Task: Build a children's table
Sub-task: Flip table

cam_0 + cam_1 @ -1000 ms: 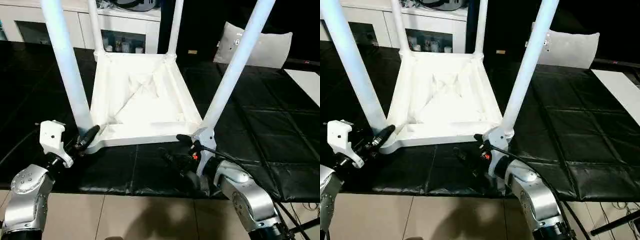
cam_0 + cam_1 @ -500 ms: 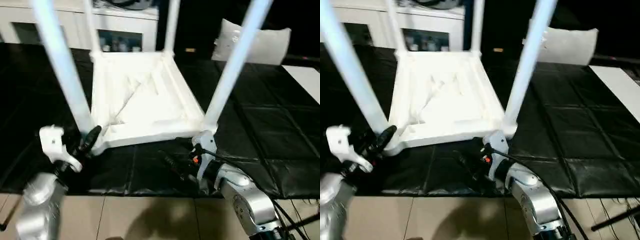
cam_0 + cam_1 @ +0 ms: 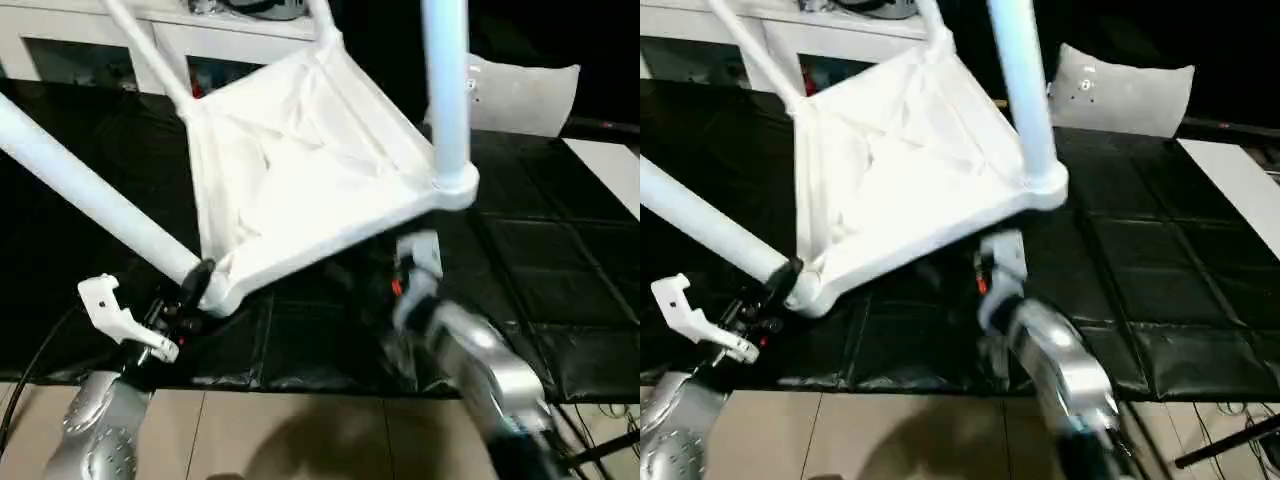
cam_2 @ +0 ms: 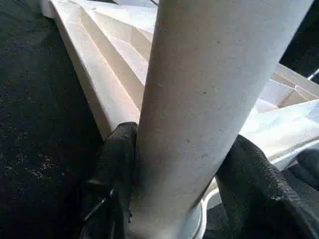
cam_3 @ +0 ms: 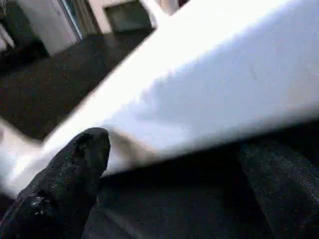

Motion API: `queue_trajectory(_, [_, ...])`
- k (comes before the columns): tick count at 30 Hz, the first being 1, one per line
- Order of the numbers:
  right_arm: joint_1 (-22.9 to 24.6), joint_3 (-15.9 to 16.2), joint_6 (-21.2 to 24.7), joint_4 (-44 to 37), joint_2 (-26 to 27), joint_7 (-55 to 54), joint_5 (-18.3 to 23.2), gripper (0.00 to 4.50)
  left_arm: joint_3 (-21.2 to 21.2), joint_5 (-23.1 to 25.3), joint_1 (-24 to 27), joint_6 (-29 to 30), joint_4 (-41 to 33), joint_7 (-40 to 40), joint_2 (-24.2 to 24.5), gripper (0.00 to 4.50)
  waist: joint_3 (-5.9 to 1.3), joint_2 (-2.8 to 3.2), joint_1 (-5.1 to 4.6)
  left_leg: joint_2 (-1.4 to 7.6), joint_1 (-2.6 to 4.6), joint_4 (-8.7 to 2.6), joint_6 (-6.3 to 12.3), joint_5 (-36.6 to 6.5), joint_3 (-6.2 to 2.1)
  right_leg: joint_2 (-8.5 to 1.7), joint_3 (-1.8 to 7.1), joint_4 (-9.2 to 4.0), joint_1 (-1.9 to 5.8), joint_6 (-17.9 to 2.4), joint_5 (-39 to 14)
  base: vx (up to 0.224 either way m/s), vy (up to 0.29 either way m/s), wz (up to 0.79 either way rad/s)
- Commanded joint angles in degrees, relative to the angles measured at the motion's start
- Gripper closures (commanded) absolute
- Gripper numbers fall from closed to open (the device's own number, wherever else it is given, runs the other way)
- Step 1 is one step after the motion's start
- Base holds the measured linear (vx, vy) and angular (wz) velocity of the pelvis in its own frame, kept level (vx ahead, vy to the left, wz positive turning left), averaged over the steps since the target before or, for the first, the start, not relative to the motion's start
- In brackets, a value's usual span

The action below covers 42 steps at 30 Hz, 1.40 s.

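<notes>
Children's table [image 3: 300, 170] upside down, tipped up over black work table [image 3: 560, 270], all legs seated. Left gripper [image 4: 174, 174] clamped round near-left leg [image 3: 90, 195]; right gripper [image 5: 169, 169] spread beneath rim, holding nothing. Best turned slowly, corner supported.

1 table top [image 3: 300, 170], 4 legs [image 3: 447, 90]

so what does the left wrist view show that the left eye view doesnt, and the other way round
Left wrist view alone: two black fingers pressed on either side of a white leg, right above its socket. Left eye view alone: the children's table tipped up on the black work table, the right hand under its raised corner, and white cabinets behind. Both: that leg and the ribbed underside.
</notes>
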Motion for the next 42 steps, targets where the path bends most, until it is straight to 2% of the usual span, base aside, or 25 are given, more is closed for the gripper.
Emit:
queue_trajectory(1, [-2.0, -3.09, 0.46, 1.75, 1.22, -1.13, 3.22, 0.0, -4.33, -4.81, 1.81, 5.95, 2.45, -1.74, -1.83, 2.46, -1.86, 0.24, -0.47, 2.24, -0.59, -5.01, -0.18, -5.3, -0.11, -4.39, 3.19, -4.18, 1.89, -6.56, -4.07, 0.0, 0.0, 0.0])
queue_trajectory(5, [-3.16, -4.5, -0.91, 3.92, 2.8, 0.3, 5.63, 0.0, -5.09, -4.24, 1.93, 6.89, 1.61, -2.44, -1.41, 2.46, -1.91, 0.35, -0.94, 2.22, -0.59, -4.92, -0.31, -4.91, -0.06, -4.43, 3.2, -4.15, 1.94, -6.73, -3.54, 0.0, 0.0, 0.0])
queue_trajectory(7, [-5.22, -6.84, -1.81, 6.84, 5.04, 0.8, 8.04, 0.0, -6.57, -3.52, 2.16, 7.84, 0.67, -3.99, -0.26, 2.46, -1.9, 0.69, -1.18, 2.18, -0.66, -4.97, -0.26, -5.37, -0.08, -4.46, 3.23, -4.2, 1.91, -7.17, -3.6, 0.0, 0.0, 0.0])
queue_trajectory(8, [-5.98, -7.7, -2.08, 7.85, 5.75, 0.74, 8.79, 0.0, -7.15, -3.21, 2.25, 8.07, 0.37, -4.59, 0.18, 2.46, -1.91, 0.56, -1.37, 2.19, -0.68, -5.02, -0.18, -5.58, -0.12, -4.48, 3.22, -4.18, 1.93, -7.5, -4.08, 0.0, 0.0, 0.0])
queue_trajectory(9, [-7.25, -8.92, -2.72, 9.26, 6.82, 0.76, 10.03, 0.0, -7.85, -2.87, 2.31, 8.45, 0.08, -5.22, 0.71, 2.46, -2.0, 0.92, -1.46, 2.2, -0.71, -5.03, -0.36, -5.3, -0.18, -4.47, 3.17, -4.13, 1.97, -7.53, -4.01, 0.0, 0.0, 0.0])
queue_trajectory(10, [-8.83, -10.23, -3.1, 10.84, 8.03, 1.77, 12.07, 0.0, -8.51, -2.2, 2.16, 8.64, 0.07, -5.48, 1.27, 2.46, -2.03, 0.93, -1.61, 2.21, -0.71, -5.02, -0.42, -5.17, -0.19, -4.45, 3.17, -4.02, 1.97, -7.75, -3.59, 0.0, 0.0, 0.0])
queue_trajectory(12, [-9.82, -10.96, -3.07, 11.8, 8.74, 2.87, 13.59, 0.0, -8.87, -1.71, 1.98, 8.63, 0.2, -5.48, 1.6, 2.46, -2.22, 0.9, -1.97, 2.17, -0.8, -4.86, -0.18, -4.17, -0.19, -4.44, 3.17, -3.8, 2.15, -8.53, -1.5, 0.0, 0.0, 0.0])
queue_trajectory(14, [-10.96, -10.33, -3.7, 13.19, 9.43, 3.97, 13.39, 0.0, -8.92, -0.87, 1.19, 8.28, 0.94, -5.38, 2.09, 2.46, -2.42, 1.29, -2.16, 2.12, -0.59, -4.46, 0.69, -0.41, -0.06, -4.27, 3.08, -3.35, 2.04, -9.67, 3.99, 0.0, 0.0, 0.0])
queue_trajectory(15, [-11.06, -10.16, -3.7, 13.3, 9.53, 4.21, 13.37, 0.0, -8.94, -0.72, 1.06, 8.18, 1.05, -5.4, 2.18, 2.46, -2.37, 1.18, -2.17, 2.01, -0.59, -4.35, 1.04, 1.17, 0.09, -4.21, 3.15, -3.25, 2.03, -10.07, 5.72, 0.0, 0.0, 0.0])
queue_trajectory(16, [-11.3, -9.96, -4.14, 13.55, 9.98, 4.89, 13.43, 0.0, -8.75, -0.28, 0.53, 8.03, 1.25, -5.2, 2.44, 2.46, -2.44, 1.3, -1.8, 1.87, -0.29, -4.19, 1.36, 1.45, 0.28, -4.14, 3.13, -3.32, 1.97, -10.26, 6.4, 0.0, 0.0, 0.0])
queue_trajectory(18, [-11.67, -10.99, -4.26, 13.8, 10.73, 5.86, 14.37, 0.0, -8.51, -0.56, 0.05, 8.49, 0.96, -5.05, 2.9, 2.46, -2.63, 1.48, -1.25, 1.95, -0.33, -4.15, 1.69, 2.74, 0.24, -4.16, 3.17, -2.91, 2.19, -10.78, 9.32, 0.0, 0.0, 0.0])
queue_trajectory(19, [-11.89, -11.42, -4.25, 13.97, 10.86, 6.27, 14.66, 0.0, -8.61, -0.85, -0.04, 8.66, 0.84, -5.1, 3.29, 2.46, -2.6, 1.34, -1.07, 1.95, -0.3, -4.15, 1.83, 2.77, 0.28, -4.03, 3.12, -2.84, 2.13, -10.98, 10.39, 0.0, 0.0, 0.0])
queue_trajectory(21, [-12.53, -12.12, -4.2, 14.74, 10.83, 6.15, 14.9, 0.0, -9.17, -1.15, -0.01, 8.78, 0.53, -6.1, 4.21, 2.46, -2.49, 1.85, -0.92, 1.97, -0.34, -4.31, 1.47, 1.24, 0.21, -4.13, 3.06, -2.87, 2.12, -11.29, 9.47, 0.0, 0.0, 0.0])
queue_trajectory(22, [-13.01, -12.5, -4.27, 15.51, 10.75, 5.95, 15.05, 0.0, -9.53, -1.23, 0.06, 8.8, 0.35, -6.86, 4.7, 2.46, -2.41, 1.7, -1.01, 2.02, -0.35, -4.39, 1.33, 0.5, 0.26, -4.09, 3.04, -3.03, 2.12, -11.27, 8.58, 0.0, 0.0, 0.0])
queue_trajectory(23, [-13.58, -12.88, -4.51, 16.36, 10.71, 5.79, 15.2, 0.0, -9.82, -1.3, 0.17, 9.03, 0.09, -7.43, 5.1, 2.46, -2.42, 1.9, -1.03, 2.02, -0.27, -4.46, 0.87, -0.46, 0.22, -4.13, 3.02, -3.1, 2.1, -11.28, 7.29, 0.0, 0.0, 0.0])
queue_trajectory(24, [-14.36, -13.43, -4.63, 17.56, 10.68, 5.37, 15.37, 0.0, -10.33, -1.06, 0.37, 9.02, -0.23, -8.26, 5.63, 2.46, -2.41, 1.8, -1.12, 2.0, -0.32, -4.51, 0.61, -0.87, 0.19, -4.15, 3.02, -3.03, 2.17, -11.47, 6.4, 0.0, 0.0, 0.0])
queue_trajectory(26, [-16.59, -15.15, -5.51, 20.93, 10.85, 3.51, 15.69, 0.0, -11.82, -0.5, 1.08, 9.37, -1.21, -10.75, 7.05, 2.46, -2.39, 1.99, -1.05, 2.03, -0.24, -4.53, 0.2, -1.15, 0.23, -4.27, 3.06, -3.11, 2.07, -11.65, 5.29, 0.0, 0.0, 0.0])
queue_trajectory(28, [-17.32, -15.66, -6.19, 22.01, 10.95, 3.15, 15.77, 0.18, -12.17, -0.27, 1.16, 9.58, -1.44, -11.18, 7.47, 2.46, -2.45, 2.35, -0.95, 2.04, -0.2, -4.43, 0.07, -0.54, 0.27, -4.22, 3.08, -2.94, 2.0, -11.82, 6.14, 0.0, 0.0, 0.0])
queue_trajectory(29, [-17.71, -16.03, -6.31, 22.5, 11.06, 2.94, 16.06, 0.18, -12.4, 0.05, 1.16, 9.49, -1.48, -11.36, 7.79, 2.46, -2.39, 2.14, -1.0, 1.97, -0.39, -4.42, 0.16, -0.17, 0.31, -4.15, 3.06, -2.96, 2.14, -11.8, 6.92, 0.0, 0.0, 0.0])
queue_trajectory(30, [-18.37, -16.65, -6.78, 23.25, 11.22, 2.29, 16.37, 0.42, -12.82, 0.56, 1.2, 9.32, -1.54, -11.73, 8.36, 2.46, -2.43, 2.13, -0.96, 1.98, -0.38, -4.45, 0.28, -0.15, 0.27, -4.23, 3.06, -2.94, 2.21, -11.7, 6.87, 0.0, 0.0, 0.0])
queue_trajectory(33, [-18.82, -17.62, -6.58, 23.46, 11.52, 2.4, 17.72, 0.57, -12.98, 0.75, 1.25, 9.25, -1.53, -11.44, 8.81, 2.46, -2.49, 2.07, -1.01, 1.98, -0.42, -4.36, 0.67, -0.04, 0.32, -4.28, 3.12, -2.91, 2.29, -11.91, 6.71, 0.0, 0.0, 0.0])
queue_trajectory(34, [-18.95, -17.84, -6.37, 23.55, 11.55, 2.45, 18.08, 0.57, -12.9, 0.69, 1.25, 9.14, -1.47, -11.35, 8.89, 2.46, -2.48, 2.11, -0.99, 1.97, -0.42, -4.34, 0.79, 0.24, 0.32, -4.25, 3.11, -2.85, 2.26, -11.99, 7.04, 0.0, 0.0, 0.0])
queue_trajectory(37, [-19.37, -18.18, -6.32, 23.81, 11.66, 3.13, 18.57, 0.94, -12.6, 0.68, 1.22, 8.85, -1.19, -11.22, 9.33, 2.46, -2.45, 2.18, -0.95, 1.91, -0.45, -4.24, 1.56, 1.12, 0.37, -4.23, 3.08, -2.82, 2.2, -12.3, 7.45, 0.0, 0.0, 0.0])
queue_trajectory(39, [-19.48, -18.28, -6.48, 23.91, 11.76, 3.51, 18.59, 1.02, -12.6, 0.86, 1.22, 8.73, -1.08, -11.17, 9.47, 2.46, -2.44, 2.24, -0.98, 1.95, -0.44, -4.26, 1.64, 0.98, 0.37, -4.24, 3.06, -2.84, 2.15, -12.37, 6.86, 0.0, 0.0, 0.0])
queue_trajectory(42, [-19.6, -17.96, -6.73, 24.08, 11.78, 3.89, 18.58, 1.36, -12.48, 1.76, 1.15, 8.12, -0.56, -10.75, 9.65, 2.46, -2.45, 2.33, -1.01, 1.94, -0.46, -4.25, 1.63, 1.14, 0.37, -4.21, 3.05, -2.82, 2.14, -12.41, 6.91, 0.0, 0.0, 0.0])
